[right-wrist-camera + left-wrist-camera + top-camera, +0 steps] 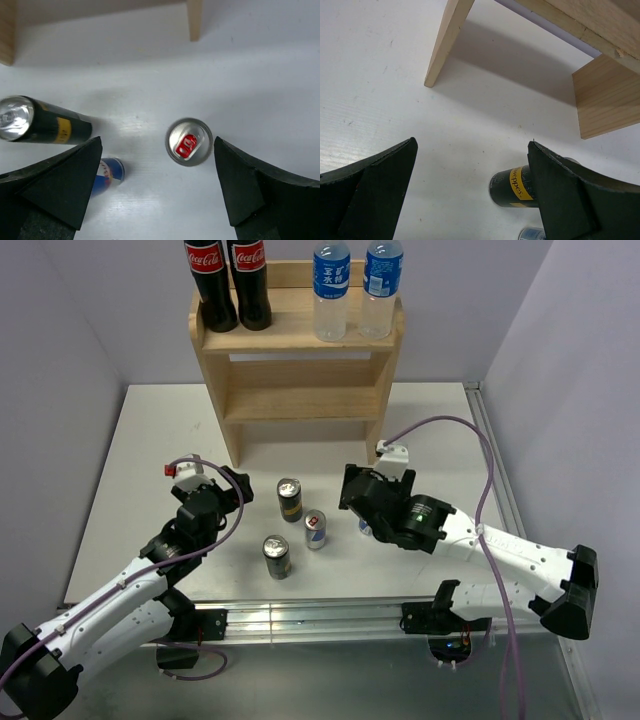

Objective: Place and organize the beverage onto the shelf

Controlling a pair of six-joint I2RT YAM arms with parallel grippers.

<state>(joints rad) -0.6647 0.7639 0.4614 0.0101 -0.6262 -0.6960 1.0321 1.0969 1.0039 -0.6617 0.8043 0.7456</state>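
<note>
The wooden shelf [297,340] stands at the back of the table, with two cola bottles [228,285] and two water bottles [350,290] on its top tier. On the table in front stand a dark can [289,499], a blue-silver can [315,529] and a second dark can [276,556]. My left gripper [238,488] [472,145] is open just left of the first dark can [512,186]. My right gripper [350,495] [157,141] hangs open over a silver-topped can with a red tab [189,141], which stands between its fingers, closer to the right one.
Two shelf legs [445,47] [605,100] rise ahead of the left gripper. A dark can [45,126] and the blue-silver can [107,175] sit left of the right gripper. Grey walls close in the white table [150,460] on three sides.
</note>
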